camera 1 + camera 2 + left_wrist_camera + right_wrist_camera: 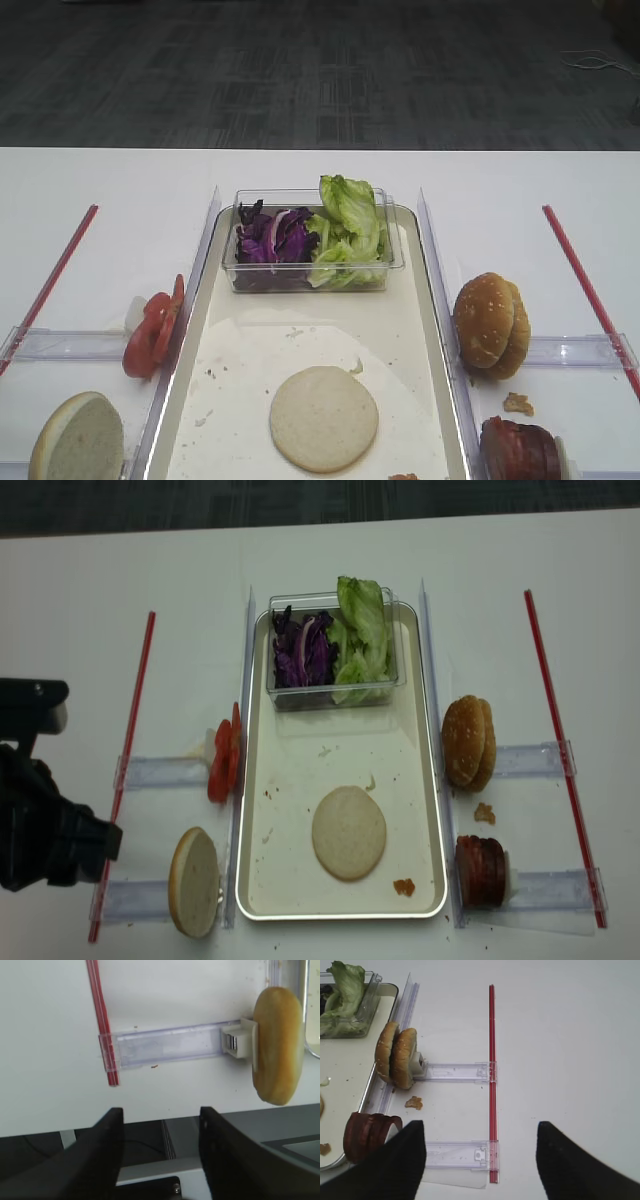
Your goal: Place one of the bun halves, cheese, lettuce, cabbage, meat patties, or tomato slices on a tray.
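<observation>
From the first high view, one pale bun half (324,418) lies flat, cut face up, on the near part of the tray (432,300), so one placement looks done; a clear tub (250,275) at the tray's far end holds the cabbage (272,238) and the lettuce (348,230). Left of the tray the tomato slices (152,332) stand on edge, and another bun half (78,438) leans nearer the front; to the right stand two browner speckled buns (491,324) and the meat patties (520,450). The left arm shows at the left edge of this view. In the right wrist view, the right tool (480,1160) hangs with its fingers spread wide and nothing between them, over bare tabletop (570,1035) beside a red strip (492,1060), the patties just to its left. In the left wrist view, the left tool (160,1150) is likewise spread and empty at the tabletop's front edge, with the standing bun half near it on the right. The second high view shows no arm. I judge the work to be between placements: the next move calls for choosing a piece, probably the patties for the right tool, closing on one disc's edges and carrying it onto the tray's bare bottom.
</observation>
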Motion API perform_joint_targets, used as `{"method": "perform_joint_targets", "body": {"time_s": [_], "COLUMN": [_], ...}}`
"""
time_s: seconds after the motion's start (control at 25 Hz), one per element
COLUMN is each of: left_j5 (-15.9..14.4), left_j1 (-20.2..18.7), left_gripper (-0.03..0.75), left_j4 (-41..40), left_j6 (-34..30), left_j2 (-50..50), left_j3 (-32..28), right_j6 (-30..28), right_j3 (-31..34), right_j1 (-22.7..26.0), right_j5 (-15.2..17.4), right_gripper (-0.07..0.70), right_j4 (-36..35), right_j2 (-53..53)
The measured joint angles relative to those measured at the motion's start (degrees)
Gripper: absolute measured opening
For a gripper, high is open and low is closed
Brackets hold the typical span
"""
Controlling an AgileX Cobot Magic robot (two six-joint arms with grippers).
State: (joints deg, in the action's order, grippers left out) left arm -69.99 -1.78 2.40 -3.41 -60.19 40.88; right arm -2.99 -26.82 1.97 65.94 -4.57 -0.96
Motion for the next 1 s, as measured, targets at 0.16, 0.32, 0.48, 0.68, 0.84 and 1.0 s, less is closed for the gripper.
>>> {"method": "perform_joint_targets", "body": {"time_s": [0.16, 0.32, 0.48, 0.68, 0.84, 1.0], "left_j5": [0.0, 0.9, 2.1, 3.7, 3.8, 3.8], "left_j1": [0.0, 0.0, 0.0, 0.0, 0.0, 0.0], "left_gripper": [0.33, 0.33, 0.33, 0.33, 0.33, 0.33], "left_j4": [0.0, 0.0, 0.0, 0.0, 0.0, 0.0], "left_j6": [0.0, 0.0, 0.0, 0.0, 0.0, 0.0], "left_j2": [4.3, 9.2, 14.7, 21.6, 25.5, 28.6], "left_j3": [-3.4, -6.7, -10.2, -12.8, -12.8, -12.8], "right_j6": [0.0, 0.0, 0.0, 0.0, 0.0, 0.0], "right_j3": [0.0, 0.0, 0.0, 0.0, 0.0, 0.0], "right_j1": [0.0, 0.0, 0.0, 0.0, 0.0, 0.0], "right_j5": [0.0, 0.0, 0.0, 0.0, 0.0, 0.0], "right_gripper": [0.49, 0.49, 0.49, 0.49, 0.49, 0.49], "right_j4": [0.0, 0.0, 0.0, 0.0, 0.0, 0.0], "right_j2": [0.0, 0.0, 0.0, 0.0, 0.0, 0.0]}}
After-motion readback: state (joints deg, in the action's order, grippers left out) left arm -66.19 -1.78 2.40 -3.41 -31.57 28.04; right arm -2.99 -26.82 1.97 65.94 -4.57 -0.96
